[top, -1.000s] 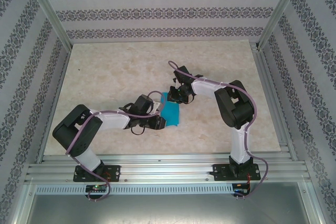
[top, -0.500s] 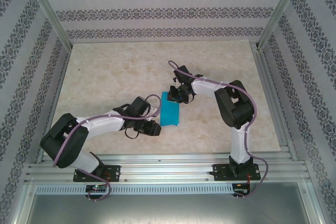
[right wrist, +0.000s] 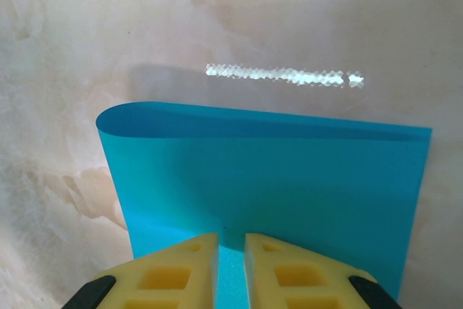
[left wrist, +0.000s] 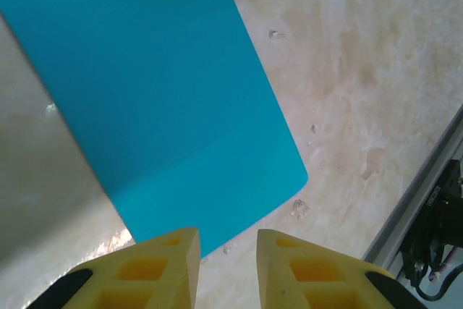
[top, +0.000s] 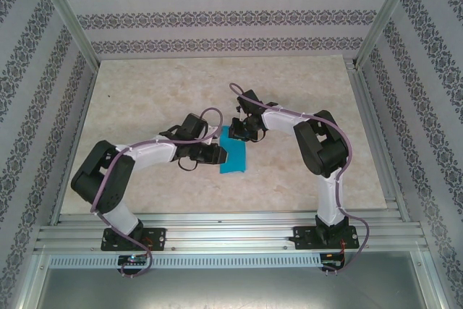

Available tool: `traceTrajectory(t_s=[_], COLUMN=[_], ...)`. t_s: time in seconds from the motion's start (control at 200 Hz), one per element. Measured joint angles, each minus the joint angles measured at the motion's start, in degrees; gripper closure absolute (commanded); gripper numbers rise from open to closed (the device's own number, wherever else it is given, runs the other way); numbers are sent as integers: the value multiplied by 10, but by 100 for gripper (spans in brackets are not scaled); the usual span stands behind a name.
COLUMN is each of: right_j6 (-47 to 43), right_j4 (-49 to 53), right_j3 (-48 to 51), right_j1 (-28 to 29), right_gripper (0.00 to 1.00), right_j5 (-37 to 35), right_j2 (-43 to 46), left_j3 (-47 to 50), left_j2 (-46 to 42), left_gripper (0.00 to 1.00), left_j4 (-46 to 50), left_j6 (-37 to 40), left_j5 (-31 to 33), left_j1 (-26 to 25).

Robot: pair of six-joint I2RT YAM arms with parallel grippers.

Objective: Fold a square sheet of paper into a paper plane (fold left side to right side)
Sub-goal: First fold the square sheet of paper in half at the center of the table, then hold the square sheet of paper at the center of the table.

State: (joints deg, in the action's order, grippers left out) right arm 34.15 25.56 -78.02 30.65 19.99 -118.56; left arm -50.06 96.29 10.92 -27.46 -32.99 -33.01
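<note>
The square sheet of paper (top: 235, 157), bright cyan, lies on the marble table (top: 145, 99) doubled over into a narrow rectangle. In the right wrist view its fold (right wrist: 217, 117) is a soft rounded curve at the left side. My right gripper (top: 241, 134) points down at the sheet's far end. Its yellow jaws (right wrist: 231, 236) stand barely apart at the upper layer's edge, with blue showing in the gap. My left gripper (top: 223, 155) sits at the sheet's left edge. It is open (left wrist: 228, 233), just short of the sheet's (left wrist: 166, 85) near corner, with bare table between its fingers.
Aluminium rails (top: 231, 233) run along the near table edge, and one (left wrist: 427, 200) shows at the lower right of the left wrist view. Patterned walls (top: 217, 19) close in the back and sides. Bare marble surrounds the sheet.
My left gripper drew back off the sheet toward the near left, then swung up to the sheet's left edge. The sheet now lies flatter. The right arm has hardly moved.
</note>
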Motion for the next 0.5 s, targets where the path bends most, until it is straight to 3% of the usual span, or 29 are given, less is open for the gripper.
traceTrajectory(t_s=[0.305,0.5], right_j6=[2,-3], right_j4=[-2,8], right_j3=[-9,-5], right_j1=[0,-11], right_gripper=[79,62], right_j5=[12,9], right_j2=[0,50], left_j3=[-6,-3], left_j2=[67,67], left_gripper=[73,73], left_j4=[-33,-37], left_j6=[-4,-5], left_j5=[-1,3], left_j1=[0,0])
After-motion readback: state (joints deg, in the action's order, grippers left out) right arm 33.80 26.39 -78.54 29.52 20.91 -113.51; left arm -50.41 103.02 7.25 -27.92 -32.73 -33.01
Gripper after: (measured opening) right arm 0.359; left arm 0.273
